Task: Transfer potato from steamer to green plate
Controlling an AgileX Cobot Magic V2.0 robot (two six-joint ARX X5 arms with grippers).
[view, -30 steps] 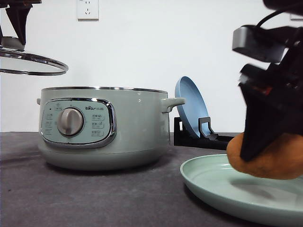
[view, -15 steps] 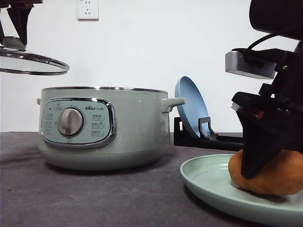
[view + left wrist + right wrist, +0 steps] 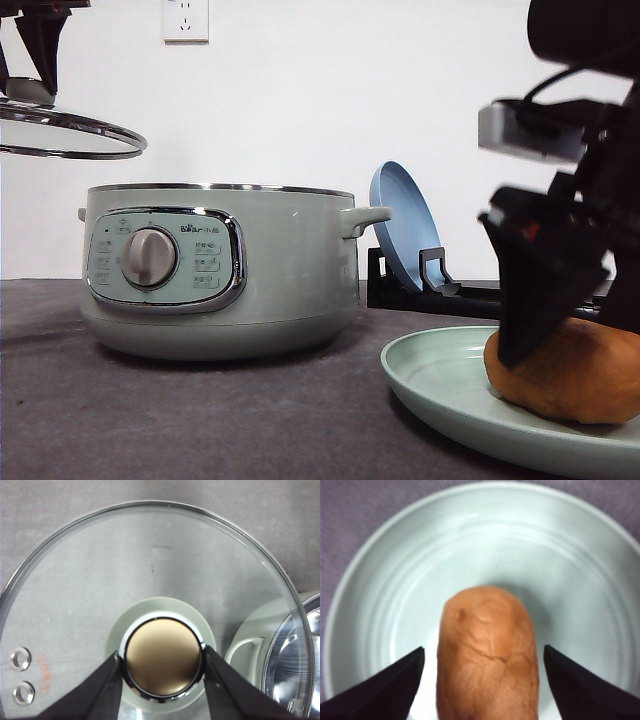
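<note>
The potato, orange-brown and rough, lies on the pale green plate at the front right of the table. My right gripper hangs over it and is open. In the right wrist view the two dark fingers stand a little off each side of the potato, which rests on the green plate. The sage-green steamer stands uncovered at centre left. High at the left, my left gripper is shut on the knob of the glass lid. Its fingers clamp the knob, high above the table.
A blue plate stands upright in a black rack behind the green plate, right of the steamer's side handle. The dark grey tabletop stretches in front of the steamer. A white wall with a socket closes the back.
The right gripper lowered the potato onto the green plate and let go, its fingers spreading apart. The left arm and the lid stayed still.
</note>
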